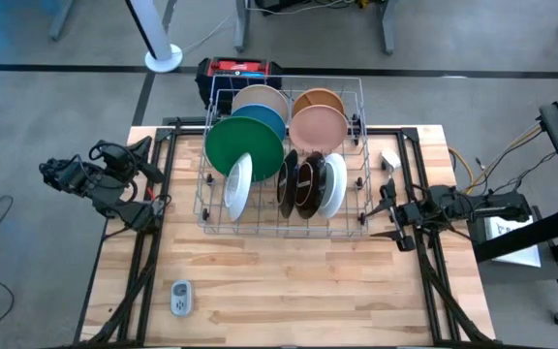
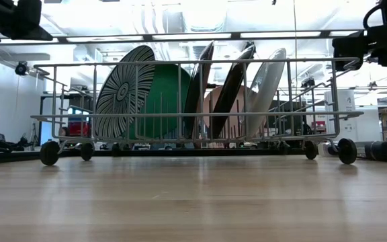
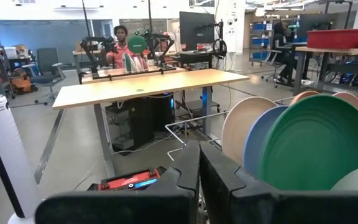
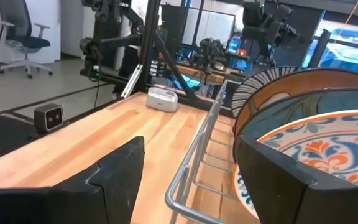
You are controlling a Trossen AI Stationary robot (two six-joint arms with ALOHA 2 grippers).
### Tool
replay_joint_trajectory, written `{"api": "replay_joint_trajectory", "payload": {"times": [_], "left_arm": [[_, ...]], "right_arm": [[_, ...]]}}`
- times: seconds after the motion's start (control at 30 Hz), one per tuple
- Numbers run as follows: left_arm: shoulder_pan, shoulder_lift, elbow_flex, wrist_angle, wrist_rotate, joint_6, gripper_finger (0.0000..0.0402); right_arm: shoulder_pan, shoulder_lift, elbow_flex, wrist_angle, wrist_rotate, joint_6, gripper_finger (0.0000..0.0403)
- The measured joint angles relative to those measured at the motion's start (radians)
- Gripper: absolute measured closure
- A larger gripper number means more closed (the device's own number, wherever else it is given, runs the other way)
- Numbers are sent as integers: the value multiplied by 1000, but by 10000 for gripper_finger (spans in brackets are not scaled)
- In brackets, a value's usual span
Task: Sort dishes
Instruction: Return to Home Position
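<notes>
Bare wooden table fills the low view's foreground, and beyond it the dishes all stand on edge inside the silver wire rack. In front there is the black-and-white striped plate, with the green plate right behind it. Beside them two dark brown plates and a white plate lean the same way, with the pink plate behind them. From above, the rack's left row runs from the tan plate at the far end through the blue plate and the green one to the striped plate at the near end. The right row starts with an orange-brown bowl and the pink plate. The right wrist view shows an orange flower patterned plate close by in the rack. The right gripper hovers just beside the rack's right side, holding nothing, its fingers partly open. The left gripper is at the table's left edge, apart from the rack, with its fingers pressed together on nothing. A small grey gadget lies near the table's front left, well clear of the rack. A red toolbox sits on the floor behind the rack, and a person sits at a far table.
</notes>
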Motion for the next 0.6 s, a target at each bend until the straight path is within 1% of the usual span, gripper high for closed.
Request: {"api": "replay_joint_trajectory", "payload": {"times": [0.23, 0.6], "left_arm": [[0, 0, 0, 0, 0, 0, 401], [0, 0, 0, 0, 0, 0, 401]], "right_arm": [[0, 0, 0, 0, 0, 40, 151], [1, 15, 0, -4, 0, 41, 170]]}}
